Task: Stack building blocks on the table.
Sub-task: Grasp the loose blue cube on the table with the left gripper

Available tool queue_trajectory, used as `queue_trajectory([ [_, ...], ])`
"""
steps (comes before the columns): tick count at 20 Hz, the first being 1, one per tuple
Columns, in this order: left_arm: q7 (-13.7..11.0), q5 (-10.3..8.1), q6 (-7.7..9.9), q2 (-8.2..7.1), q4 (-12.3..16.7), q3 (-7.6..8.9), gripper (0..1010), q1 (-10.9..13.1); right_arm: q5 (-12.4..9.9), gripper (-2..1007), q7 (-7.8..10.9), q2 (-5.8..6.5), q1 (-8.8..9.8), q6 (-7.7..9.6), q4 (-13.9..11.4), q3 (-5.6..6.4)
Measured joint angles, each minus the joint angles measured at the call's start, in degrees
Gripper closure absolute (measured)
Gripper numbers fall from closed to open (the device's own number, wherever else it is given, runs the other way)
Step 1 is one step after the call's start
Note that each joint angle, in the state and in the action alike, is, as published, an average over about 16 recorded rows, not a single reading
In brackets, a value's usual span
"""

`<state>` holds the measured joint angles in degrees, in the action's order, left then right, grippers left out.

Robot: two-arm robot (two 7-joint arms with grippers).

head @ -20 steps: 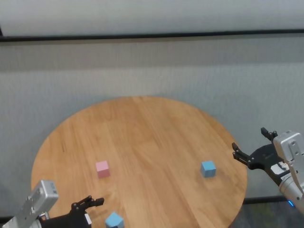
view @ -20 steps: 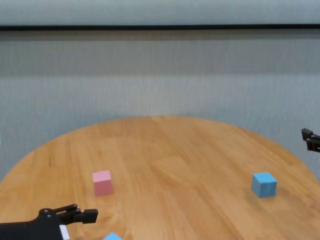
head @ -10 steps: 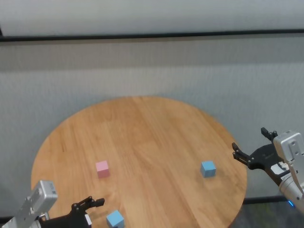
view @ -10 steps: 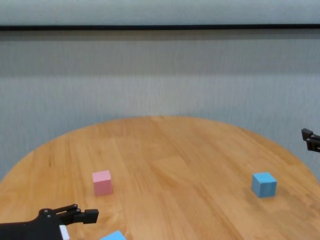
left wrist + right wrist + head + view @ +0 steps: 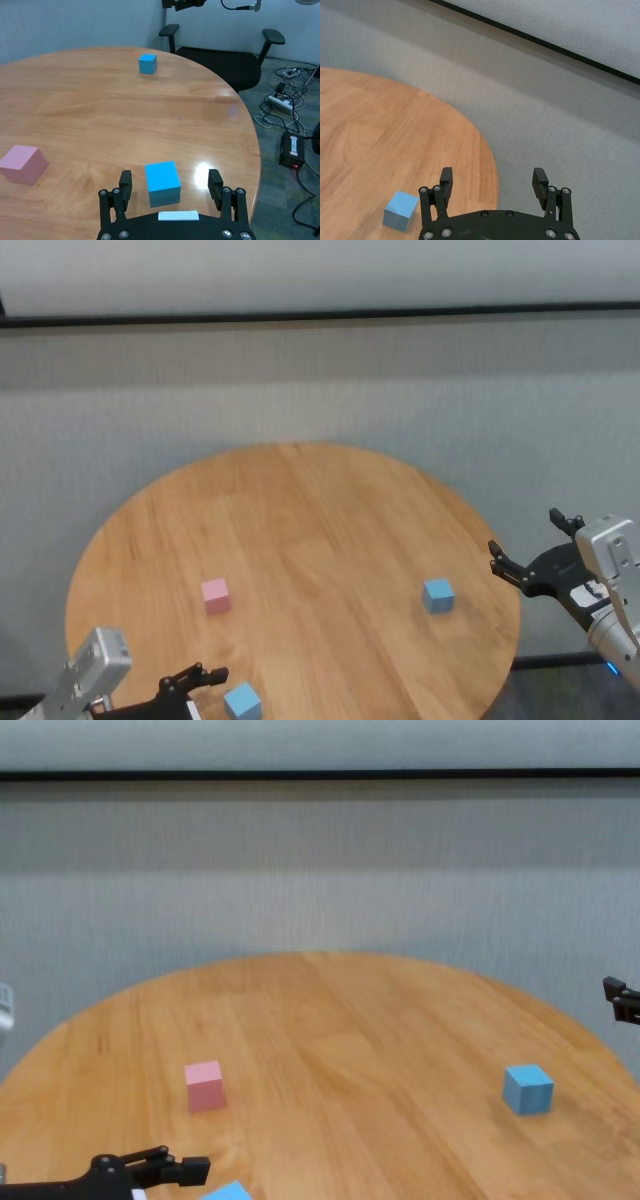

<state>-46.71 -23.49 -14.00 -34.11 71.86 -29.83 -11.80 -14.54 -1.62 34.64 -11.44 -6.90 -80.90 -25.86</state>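
Observation:
The round wooden table (image 5: pixel 320 510) holds three blocks, all apart. The pink block (image 5: pixel 215 595) is at the left, one light blue block (image 5: pixel 437 595) at the right, and another light blue block (image 5: pixel 242 701) at the near left edge. My left gripper (image 5: pixel 200 680) is open low beside that near block. In the left wrist view the near block (image 5: pixel 162 182) lies between the fingers (image 5: pixel 125 181) with a gap on each side. My right gripper (image 5: pixel 525 535) is open and empty, held off the table's right edge, beyond the right block (image 5: pixel 400 217).
A grey wall (image 5: pixel 320 370) stands behind the table. In the left wrist view a black office chair (image 5: pixel 225 55) and cables with a power box (image 5: pixel 292 145) lie on the floor past the table's edge (image 5: pixel 250 130).
My left gripper has moved a little nearer and to the right, closer to the near blue block. That block has shifted slightly; the other blocks and the right arm have not moved.

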Motion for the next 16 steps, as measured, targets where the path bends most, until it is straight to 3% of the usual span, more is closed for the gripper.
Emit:
queue_trajectory([
  [16, 0.79, 1.66, 0.23, 1.57, -0.83, -1.51, 10, -0.78, 0.0, 0, 0.0, 0.0, 0.0, 0.0, 0.0, 0.0],
])
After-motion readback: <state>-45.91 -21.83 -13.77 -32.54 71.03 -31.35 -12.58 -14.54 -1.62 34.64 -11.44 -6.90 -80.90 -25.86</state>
